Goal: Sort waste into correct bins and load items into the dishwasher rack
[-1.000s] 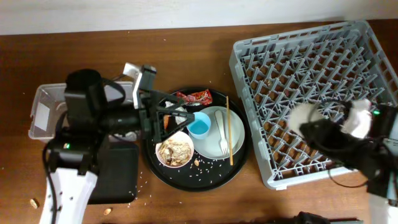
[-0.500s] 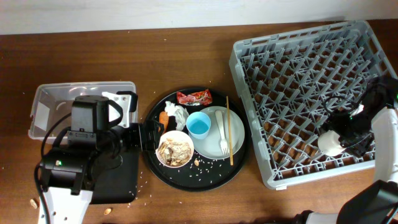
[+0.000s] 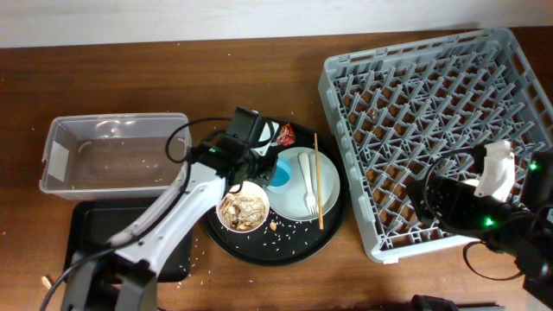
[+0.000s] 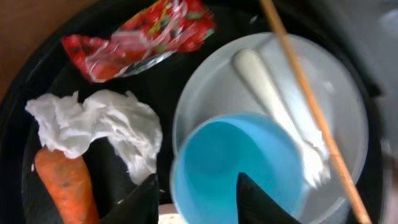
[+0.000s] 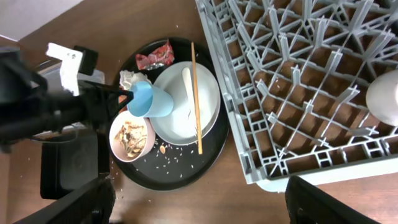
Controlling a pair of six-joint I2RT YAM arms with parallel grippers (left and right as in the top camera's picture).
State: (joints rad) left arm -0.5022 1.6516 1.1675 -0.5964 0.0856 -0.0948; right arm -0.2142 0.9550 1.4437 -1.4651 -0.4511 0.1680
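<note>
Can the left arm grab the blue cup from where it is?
Probably yes. The left gripper hangs open right over the blue cup, one finger outside its rim and one above its inside, with nothing between.

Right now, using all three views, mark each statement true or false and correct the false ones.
1. The chopstick lies across the pale green plate. True.
2. The red wrapper is inside the clear tub. False: it lies on the round black tray.
3. A white cup sits in the dishwasher rack. True.
4. The carrot rests on the plate. False: it lies on the tray, beside the tissue.
5. The right gripper holds the fork. False: its jaws are open and empty, and the fork lies on the plate.
</note>
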